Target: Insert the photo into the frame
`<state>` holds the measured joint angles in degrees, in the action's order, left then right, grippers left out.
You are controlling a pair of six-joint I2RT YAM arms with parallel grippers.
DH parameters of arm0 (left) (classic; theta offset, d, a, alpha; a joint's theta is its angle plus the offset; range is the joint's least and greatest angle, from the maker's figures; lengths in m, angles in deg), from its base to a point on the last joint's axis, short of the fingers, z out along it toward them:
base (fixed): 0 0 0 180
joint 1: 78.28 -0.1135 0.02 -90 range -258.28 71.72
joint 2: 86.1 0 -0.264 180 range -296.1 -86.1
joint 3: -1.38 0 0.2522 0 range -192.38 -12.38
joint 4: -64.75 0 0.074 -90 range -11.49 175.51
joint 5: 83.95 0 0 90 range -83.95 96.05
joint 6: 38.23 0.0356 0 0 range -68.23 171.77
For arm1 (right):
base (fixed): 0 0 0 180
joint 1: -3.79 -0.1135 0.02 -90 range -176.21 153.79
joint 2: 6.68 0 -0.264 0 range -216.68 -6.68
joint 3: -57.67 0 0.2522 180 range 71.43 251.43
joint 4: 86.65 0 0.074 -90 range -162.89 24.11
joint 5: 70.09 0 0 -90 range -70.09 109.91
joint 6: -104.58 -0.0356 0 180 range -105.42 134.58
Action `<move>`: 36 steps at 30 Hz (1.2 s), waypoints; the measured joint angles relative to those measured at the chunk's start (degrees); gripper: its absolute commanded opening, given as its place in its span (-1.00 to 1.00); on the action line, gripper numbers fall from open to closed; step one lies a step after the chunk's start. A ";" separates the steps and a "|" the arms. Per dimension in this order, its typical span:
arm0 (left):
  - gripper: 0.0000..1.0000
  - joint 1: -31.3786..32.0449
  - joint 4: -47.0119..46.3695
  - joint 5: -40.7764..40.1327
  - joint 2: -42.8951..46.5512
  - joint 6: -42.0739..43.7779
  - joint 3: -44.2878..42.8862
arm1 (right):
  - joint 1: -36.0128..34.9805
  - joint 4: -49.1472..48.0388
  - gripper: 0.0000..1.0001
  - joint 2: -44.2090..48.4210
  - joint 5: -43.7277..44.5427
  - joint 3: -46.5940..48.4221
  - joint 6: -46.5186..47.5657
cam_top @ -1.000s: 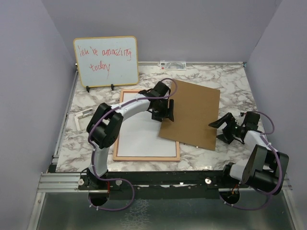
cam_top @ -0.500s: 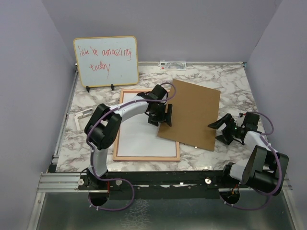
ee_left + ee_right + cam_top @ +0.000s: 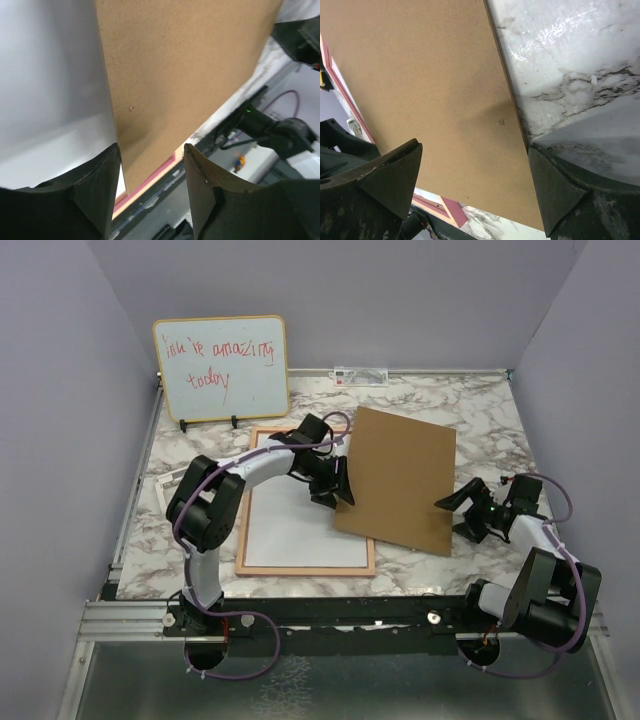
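The frame (image 3: 305, 570) lies flat on the marble table, thin pinkish wood border showing. Inside it the photo (image 3: 290, 530) lies white side up; its picture side is hidden. The brown backing board (image 3: 400, 475) rests askew to the right, its left edge overlapping the frame's right side. My left gripper (image 3: 338, 492) is at that left edge, open, with the board between its jaws. In the left wrist view the board (image 3: 180, 65) and the white photo (image 3: 50, 90) lie beyond the left gripper (image 3: 151, 150). My right gripper (image 3: 455, 515) stands open at the board's right edge (image 3: 430, 75).
A yellow-edged whiteboard (image 3: 222, 368) with red handwriting stands at the back left. A small metal piece (image 3: 170, 480) lies left of the frame, and a label strip (image 3: 360, 375) sits at the back edge. Grey walls close in on three sides.
My left gripper has moved a little towards me at the board's left edge. The board's far corner has shifted a little left. The right arm has barely moved.
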<state>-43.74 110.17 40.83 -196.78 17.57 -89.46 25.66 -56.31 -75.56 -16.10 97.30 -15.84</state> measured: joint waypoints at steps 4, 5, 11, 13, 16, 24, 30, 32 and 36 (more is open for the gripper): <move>-0.03 -1.46 -3.74 5.92 2.58 -4.37 2.54 | 0.20 -0.15 0.80 0.31 0.79 -0.02 0.07; -0.07 -1.73 -4.79 7.13 3.06 -5.38 2.99 | 0.31 -0.26 0.80 0.37 0.92 -0.04 0.09; -0.24 -1.46 -17.14 15.63 4.17 -14.84 6.25 | 0.24 -0.52 0.79 0.72 0.22 -0.81 -0.22; -0.34 -1.09 -20.87 17.55 4.20 -17.68 6.67 | 0.24 -0.68 0.78 0.81 -0.15 -1.07 -0.48; -0.67 -0.96 -24.28 18.56 4.26 -20.11 6.67 | 0.20 -0.74 0.77 0.92 -1.05 -1.46 -0.96; -1.00 -1.77 -20.92 17.31 4.31 -17.42 2.73 | -0.26 4.22 0.75 4.35 1.36 -0.20 0.24; -1.00 -4.33 -17.86 15.69 4.31 -17.51 -2.14 | -0.81 2.12 0.68 15.54 6.16 7.37 -2.16; -1.00 -5.40 -17.22 15.37 4.31 -19.30 -4.39 | -2.10 0.22 0.70 17.14 6.54 11.63 -1.90; -1.00 -6.75 -15.85 14.08 4.31 -23.98 -8.96 | -8.48 -3.43 0.81 17.84 6.84 21.07 3.72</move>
<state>-50.49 94.33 54.91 -192.47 -6.41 -98.42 17.18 -59.75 -57.72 -9.26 118.37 -12.12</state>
